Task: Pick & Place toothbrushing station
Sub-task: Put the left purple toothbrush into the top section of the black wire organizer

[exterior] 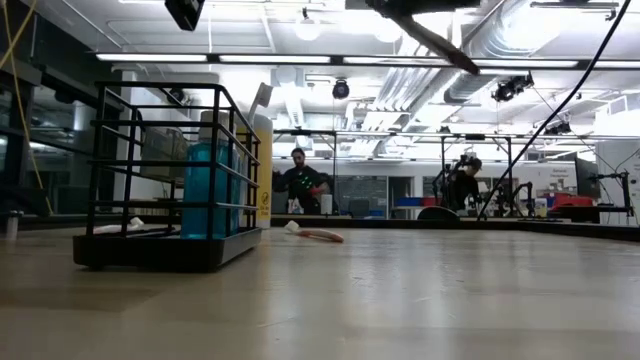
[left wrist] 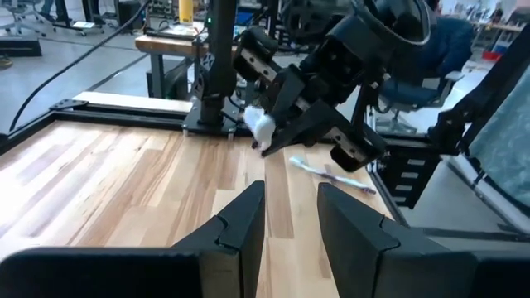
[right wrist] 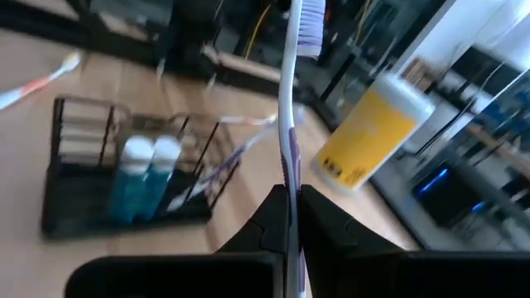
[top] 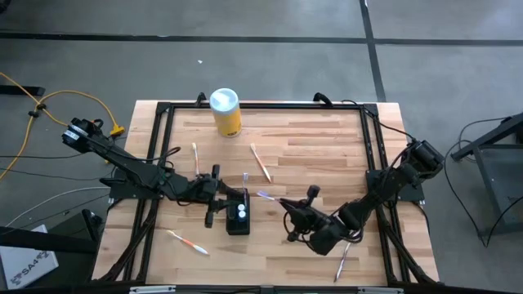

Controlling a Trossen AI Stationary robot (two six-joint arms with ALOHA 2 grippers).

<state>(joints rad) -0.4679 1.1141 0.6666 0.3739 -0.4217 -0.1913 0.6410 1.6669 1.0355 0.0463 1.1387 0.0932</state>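
The toothbrushing station (top: 238, 214) is a black wire holder with two white-capped blue bottles in it. It stands on the table near the middle front, and it also shows in the right wrist view (right wrist: 124, 178) and the low view (exterior: 165, 180). My left gripper (top: 218, 209) is open and empty just left of the holder (left wrist: 290, 211). My right gripper (top: 288, 214), to the holder's right, is shut on a white and purple toothbrush (right wrist: 290, 124). A second purple toothbrush (top: 265, 196) stands in the holder. My right gripper pinches the toothbrush's handle (right wrist: 290, 194) between its two fingers. The toothbrush runs along the fingers and out past their tips, with the brush head (right wrist: 308, 21) at the far free end. It is lifted clear of the table, and its white head (left wrist: 261, 124) points toward the holder.
A yellow canister with a white lid (top: 225, 112) stands at the far edge. Loose toothbrushes lie at the far middle (top: 195, 155) (top: 261, 162), front left (top: 188, 242) and front right (top: 343, 260). A black frame (top: 163, 106) edges the table. People stand in the room behind (exterior: 300, 180).
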